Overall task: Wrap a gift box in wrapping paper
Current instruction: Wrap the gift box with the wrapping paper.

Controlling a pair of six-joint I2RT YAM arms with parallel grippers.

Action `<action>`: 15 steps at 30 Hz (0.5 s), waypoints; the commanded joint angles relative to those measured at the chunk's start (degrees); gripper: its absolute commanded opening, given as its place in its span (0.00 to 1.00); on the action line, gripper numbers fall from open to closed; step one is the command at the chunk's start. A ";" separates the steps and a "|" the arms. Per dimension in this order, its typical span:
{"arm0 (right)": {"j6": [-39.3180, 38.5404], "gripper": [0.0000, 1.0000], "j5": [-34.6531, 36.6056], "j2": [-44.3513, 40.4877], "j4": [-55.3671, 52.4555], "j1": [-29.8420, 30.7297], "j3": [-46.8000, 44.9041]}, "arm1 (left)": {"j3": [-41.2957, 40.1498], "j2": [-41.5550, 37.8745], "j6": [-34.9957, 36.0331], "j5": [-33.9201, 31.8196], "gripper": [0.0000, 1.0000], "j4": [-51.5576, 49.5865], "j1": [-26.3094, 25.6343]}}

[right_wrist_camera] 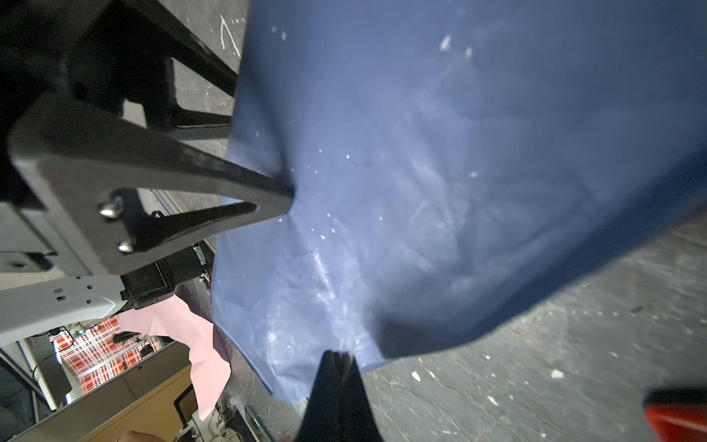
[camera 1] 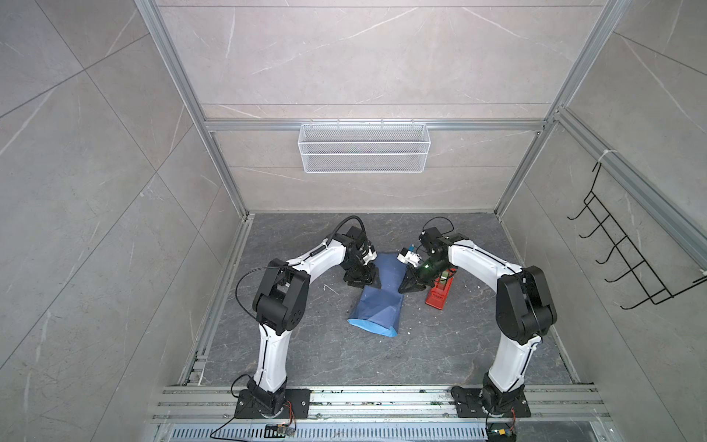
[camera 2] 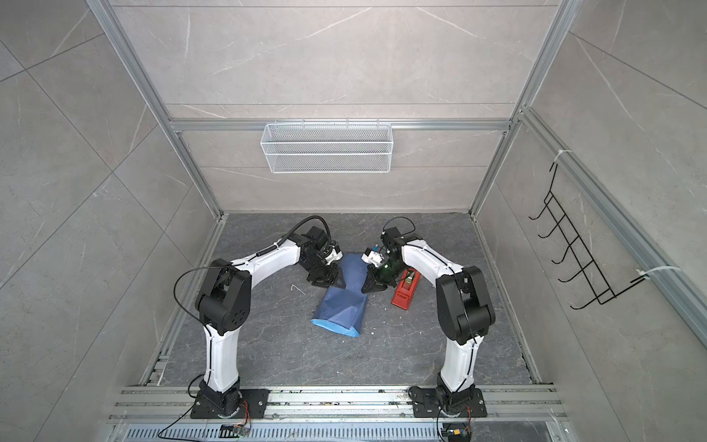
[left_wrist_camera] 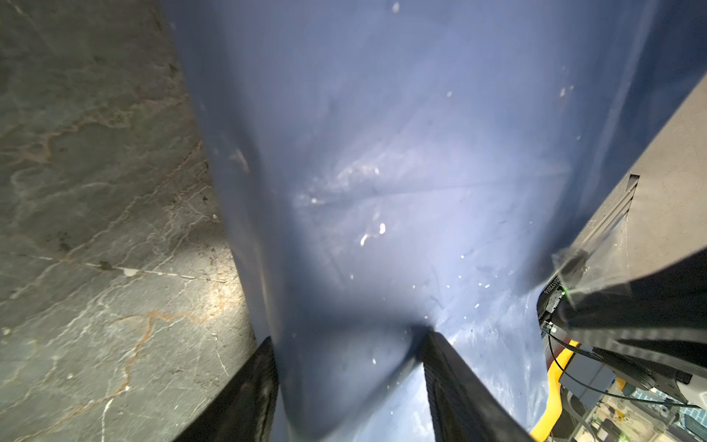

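The wrapping paper (camera 1: 382, 302) (camera 2: 344, 306) lies folded into a long bundle mid-table, dark blue face out, with a light blue edge at its near end. The gift box is hidden. My left gripper (camera 1: 369, 281) (left_wrist_camera: 348, 336) straddles the bundle's far left part, and its jaws clamp a paper-covered bulge (left_wrist_camera: 344, 382). One left finger (right_wrist_camera: 229, 183) dents the paper (right_wrist_camera: 421, 153). My right gripper (camera 1: 405, 287) (right_wrist_camera: 336, 354) is shut at the paper's right edge. A strip of clear tape (left_wrist_camera: 591, 248) hangs at its tip.
A red tape dispenser (camera 1: 439, 296) (camera 2: 404, 294) (right_wrist_camera: 681, 417) stands just right of the right gripper. A white mesh basket (camera 1: 363, 147) hangs on the back wall and a black wire hook rack (camera 1: 631, 260) on the right wall. White scraps dot the dark table.
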 commanded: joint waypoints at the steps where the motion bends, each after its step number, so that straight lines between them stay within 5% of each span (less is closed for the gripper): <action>1: 0.77 0.00 0.14 1.32 -1.02 -0.12 1.36 | -1.43 4.14 0.27 -6.65 0.61 -1.74 -2.20; 15: -0.14 0.00 3.44 7.66 -5.46 -0.46 4.20 | -1.34 4.18 0.38 -6.82 0.61 -1.88 -2.51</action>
